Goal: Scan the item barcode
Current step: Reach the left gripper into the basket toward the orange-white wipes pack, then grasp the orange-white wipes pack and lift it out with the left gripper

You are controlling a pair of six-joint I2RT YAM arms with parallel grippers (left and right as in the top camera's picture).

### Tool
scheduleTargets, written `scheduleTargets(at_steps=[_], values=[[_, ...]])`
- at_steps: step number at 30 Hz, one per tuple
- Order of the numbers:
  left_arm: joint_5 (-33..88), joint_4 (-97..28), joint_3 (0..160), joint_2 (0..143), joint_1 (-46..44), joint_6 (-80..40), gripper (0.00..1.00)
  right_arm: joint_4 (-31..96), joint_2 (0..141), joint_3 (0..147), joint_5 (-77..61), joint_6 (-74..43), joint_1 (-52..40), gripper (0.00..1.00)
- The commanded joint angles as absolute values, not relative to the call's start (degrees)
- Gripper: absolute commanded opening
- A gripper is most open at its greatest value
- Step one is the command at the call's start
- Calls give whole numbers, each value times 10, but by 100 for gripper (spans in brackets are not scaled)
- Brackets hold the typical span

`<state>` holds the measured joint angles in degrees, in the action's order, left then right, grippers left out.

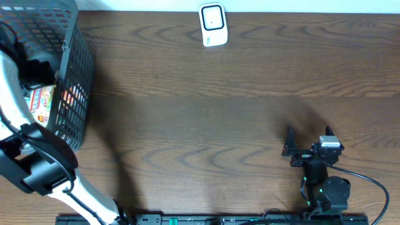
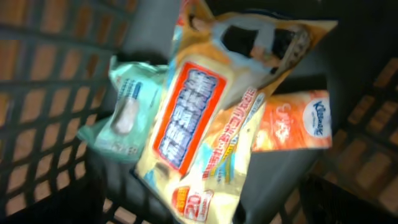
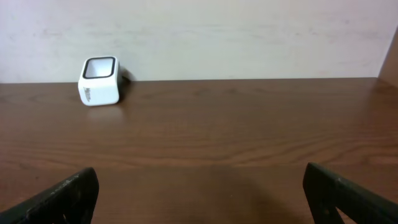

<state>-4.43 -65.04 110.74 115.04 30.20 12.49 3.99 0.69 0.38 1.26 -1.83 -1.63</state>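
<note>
light: even, soft | shadows: faint beside basket (image 1: 77,75) | left wrist: motion-blurred | right wrist: sharp

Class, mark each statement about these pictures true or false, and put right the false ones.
1. The white scanner stands on the table, outside the basket. True.
2. The right gripper holds a packet. False: it is open and empty, with only table between its fingers.
3. In the basket, the yellow packet lies over the green packet. True.
4. The orange tissue pack lies beside the scanner. False: it is in the basket, partly under the yellow packet.
</note>
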Motion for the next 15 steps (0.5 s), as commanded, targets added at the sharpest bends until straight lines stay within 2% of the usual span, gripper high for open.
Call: scheduleTargets(at_steps=[1, 11, 13, 15], values=[[-86, -618, 1057, 1151, 300, 150, 98, 42, 4, 3, 13, -10, -15, 99], [-95, -489, 925, 1155, 302, 150, 98, 42, 4, 3, 13, -10, -15, 99], [-95, -472, 909, 1157, 302, 149, 91, 42, 4, 3, 13, -10, -15, 99], [-95, -462, 900, 1157, 302, 147, 89, 42, 4, 3, 13, -10, -15, 99]])
